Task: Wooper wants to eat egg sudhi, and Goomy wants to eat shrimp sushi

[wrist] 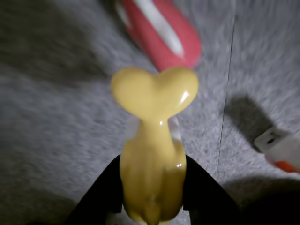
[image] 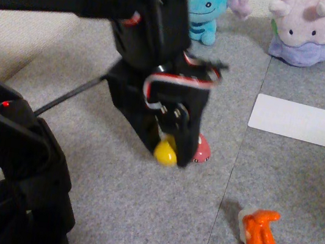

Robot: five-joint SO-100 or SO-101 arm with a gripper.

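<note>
My gripper (image: 169, 151) is shut on the yellow egg sudhi (image: 165, 153), which hangs from its tip just above the grey carpet. In the wrist view the egg sudhi (wrist: 152, 154) fills the centre, its finned tail pointing away, with a black finger (wrist: 101, 199) on each side. The orange shrimp sushi (image: 260, 235) lies on the carpet at the front right; a corner of it (wrist: 283, 152) shows at the wrist view's right edge. Wooper (image: 204, 8), light blue, sits at the back centre, partly behind my arm. Goomy (image: 305, 28), pale lilac, sits at the back right.
A pink-red sushi toy (image: 202, 150) lies right beside the held egg, and it appears in the wrist view (wrist: 161, 30) just beyond the tail. A white card (image: 293, 119) lies in front of Goomy. The arm's black base (image: 12, 172) takes up the front left.
</note>
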